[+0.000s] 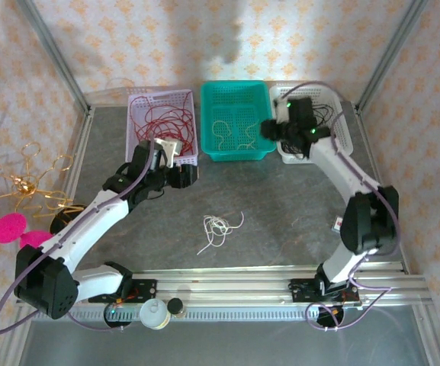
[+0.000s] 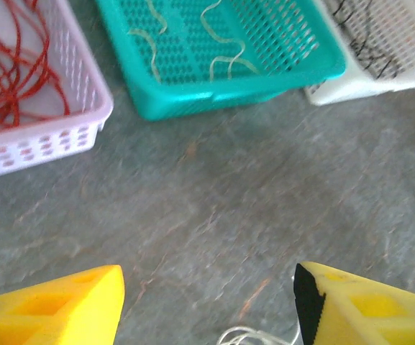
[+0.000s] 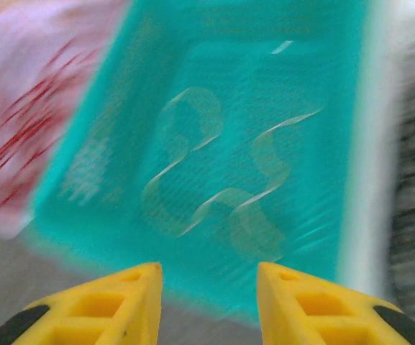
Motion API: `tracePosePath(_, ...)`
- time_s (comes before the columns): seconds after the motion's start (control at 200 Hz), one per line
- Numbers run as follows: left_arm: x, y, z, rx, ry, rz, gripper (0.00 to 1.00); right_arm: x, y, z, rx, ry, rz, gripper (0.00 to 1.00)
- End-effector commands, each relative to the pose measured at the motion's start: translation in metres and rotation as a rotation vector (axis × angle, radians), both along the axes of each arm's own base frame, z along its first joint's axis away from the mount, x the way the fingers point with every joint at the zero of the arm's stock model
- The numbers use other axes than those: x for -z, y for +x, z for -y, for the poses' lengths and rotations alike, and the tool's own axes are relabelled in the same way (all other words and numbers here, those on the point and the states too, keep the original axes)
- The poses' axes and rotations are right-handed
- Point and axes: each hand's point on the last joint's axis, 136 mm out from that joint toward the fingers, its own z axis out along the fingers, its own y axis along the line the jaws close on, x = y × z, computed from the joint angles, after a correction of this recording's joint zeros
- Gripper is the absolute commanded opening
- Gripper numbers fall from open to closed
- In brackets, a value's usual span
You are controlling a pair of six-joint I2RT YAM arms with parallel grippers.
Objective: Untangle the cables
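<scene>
Teal bskt (image 1: pixel 239 152) behind cream cables (image 1: pixel 216 226)

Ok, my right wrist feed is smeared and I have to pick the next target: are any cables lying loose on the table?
Observer: Yes, one small clump of cream-white cables lies on the table, nearer the arm bases than the baskets.
Operator: Is the left hand holding it?
Observer: No, the left hand is open above the table surface and grips nothing. An edge of the clump shows low between its fingertips.
Operator: And the dark streaks on my right?
Observer: Those are black cables lying inside the white basket.
</scene>
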Motion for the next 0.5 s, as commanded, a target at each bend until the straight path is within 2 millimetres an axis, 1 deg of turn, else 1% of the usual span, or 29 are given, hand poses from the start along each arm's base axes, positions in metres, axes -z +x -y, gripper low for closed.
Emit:
tracePosePath(0.0,0.008,-0.007,-0.007,-0.004,-0.002,-0.024,0.65,0.046,-0.056,-0.023,-0.124,0.117,-0.235,0.35)
tracePosePath(0.055,0.012,-0.008,-0.008,0.000,0.005,-0.036,0.65,0.067,-0.076,-0.026,-0.060,0.128,-0.358,0.30)
tracePosePath(0.085,0.015,-0.008,-0.008,0.003,0.009,-0.045,0.65,0.076,-0.087,-0.029,-0.029,0.122,-0.406,0.29)
tracePosePath(0.135,0.017,-0.008,-0.007,0.004,0.012,-0.050,0.65,0.092,-0.106,-0.033,0.012,0.075,-0.455,0.30)
tracePosePath(0.205,0.019,-0.006,-0.006,0.008,0.013,-0.053,0.65,0.113,-0.125,-0.035,0.069,0.002,-0.483,0.35)
tracePosePath(0.28,0.020,-0.004,-0.004,0.015,0.009,-0.054,0.65,0.127,-0.134,-0.038,0.122,-0.023,-0.484,0.37)
tracePosePath(0.35,0.020,-0.003,-0.002,0.024,0.007,-0.059,0.65,0.137,-0.137,-0.040,0.164,-0.026,-0.473,0.39)
tracePosePath(0.42,0.021,-0.003,-0.003,0.029,0.014,-0.063,0.65,0.150,-0.142,-0.047,0.143,-0.050,-0.471,0.41)
tracePosePath(0.491,0.021,-0.005,-0.004,0.027,0.020,-0.057,0.65,0.168,-0.149,-0.050,0.120,-0.135,-0.475,0.41)
